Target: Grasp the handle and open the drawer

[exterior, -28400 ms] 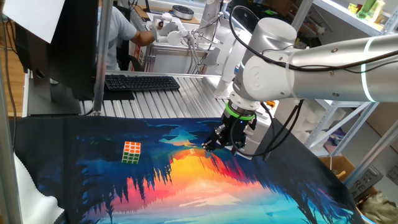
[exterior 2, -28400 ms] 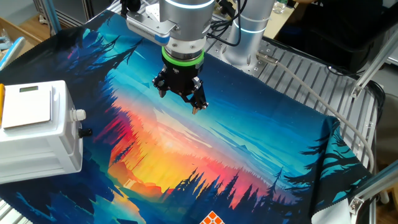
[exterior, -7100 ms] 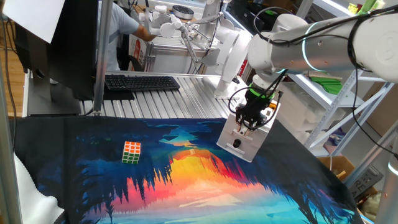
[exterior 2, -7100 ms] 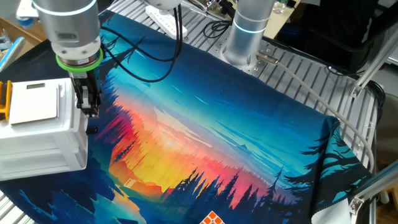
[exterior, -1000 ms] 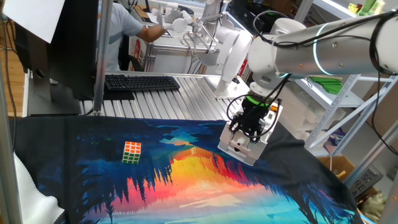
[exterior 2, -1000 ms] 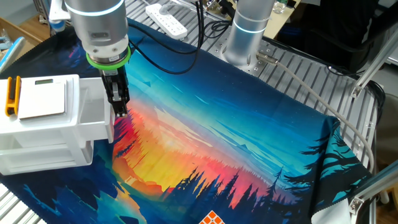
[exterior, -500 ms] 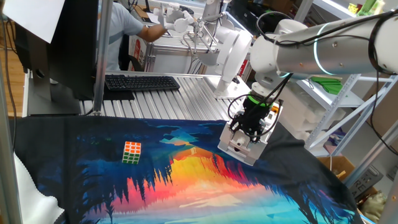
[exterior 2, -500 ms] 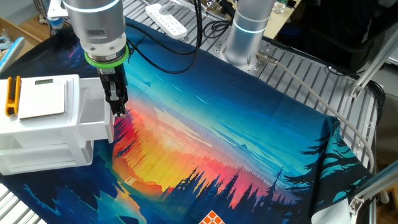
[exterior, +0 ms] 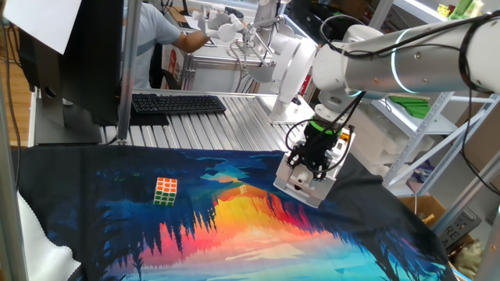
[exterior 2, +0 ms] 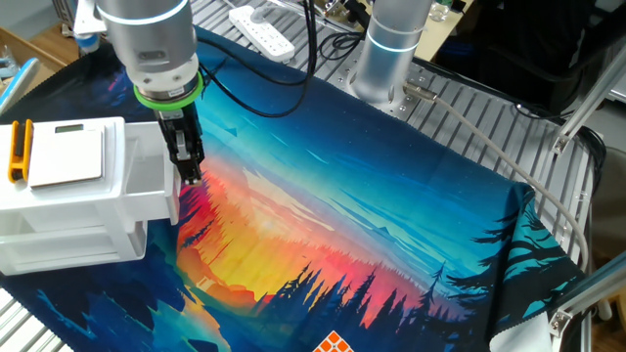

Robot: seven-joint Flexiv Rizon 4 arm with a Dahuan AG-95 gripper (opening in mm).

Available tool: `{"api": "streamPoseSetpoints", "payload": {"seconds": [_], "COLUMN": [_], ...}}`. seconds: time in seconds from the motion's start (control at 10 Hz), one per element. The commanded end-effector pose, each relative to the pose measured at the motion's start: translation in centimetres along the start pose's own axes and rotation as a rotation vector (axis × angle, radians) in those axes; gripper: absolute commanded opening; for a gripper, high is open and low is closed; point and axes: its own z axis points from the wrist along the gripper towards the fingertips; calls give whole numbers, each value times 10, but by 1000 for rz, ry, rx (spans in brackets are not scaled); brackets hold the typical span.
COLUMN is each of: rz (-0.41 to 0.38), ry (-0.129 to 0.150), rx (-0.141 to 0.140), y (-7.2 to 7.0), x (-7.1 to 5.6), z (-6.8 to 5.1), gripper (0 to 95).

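Gripper [exterior 2: 190, 176] fingers stand apart at the front of the drawer [exterior 2: 147, 191], pulled out of its white unit at 9 o'clock on the desk [exterior 2: 323, 98]; the handle shows between them. A sunset forest cloth [exterior 2: 342, 225] covers the desk. Beyond lie a puzzle cube [exterior: 165, 190], keyboard [exterior: 178, 103] and shelving [exterior: 426, 117].

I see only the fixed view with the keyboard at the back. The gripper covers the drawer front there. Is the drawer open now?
Observer: Yes. In the other fixed view the drawer stands pulled out of the white unit, with its inside showing.
Operator: Where is the gripper exactly?
Observer: The gripper points straight down at the drawer's front edge. The handle is hidden in that view.
Operator: Is anything on top of the unit?
Observer: A flat white device and an orange strip at its far end.
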Motion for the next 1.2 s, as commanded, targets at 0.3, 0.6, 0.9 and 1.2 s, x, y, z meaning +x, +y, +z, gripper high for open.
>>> {"api": "streamPoseSetpoints", "payload": {"seconds": [0.3,0.6,0.9,1.2], "rz": [49,32,10,6], "ry": [-14,-21,-25,-26], "rx": [-1,4,7,8], "y": [-4,-6,-9,-10], "x": [0,-2,-5,-6], "z": [0,2,3,4], "gripper": [570,570,570,380]}}
